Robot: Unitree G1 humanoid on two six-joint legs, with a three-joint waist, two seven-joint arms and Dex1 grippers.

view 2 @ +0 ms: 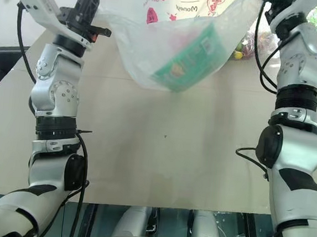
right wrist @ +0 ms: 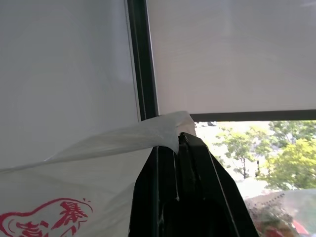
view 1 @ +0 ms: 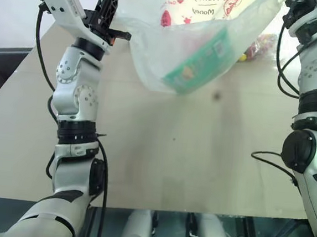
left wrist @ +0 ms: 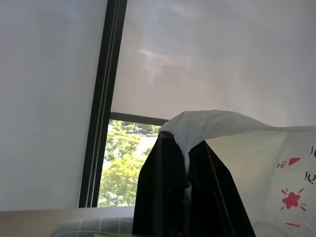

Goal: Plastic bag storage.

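While both grippers' fingers are pinching shut on opposite top corners, the large crinkly translucent white plastic bag (view 1: pixel 182 37) is hanging stretched between the left gripper (view 1: pixel 112 20) and right gripper (right wrist: pixel 180 143), above the worktop (view 1: pixel 172 153).

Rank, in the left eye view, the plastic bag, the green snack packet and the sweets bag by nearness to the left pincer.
1. Plastic bag: pinched in the left pincer.
2. Green snack packet: inside the bag, hanging mid-view.
3. Sweets bag: on the table, toward the right arm.

bags: 1 (view 1: pixel 199 39) | green packets: 1 (view 1: pixel 199 66), inside bag | sweets bags: 1 (view 1: pixel 256 49), beside bag | pincers: 2 (view 1: pixel 117 34) (right wrist: pixel 180 143)
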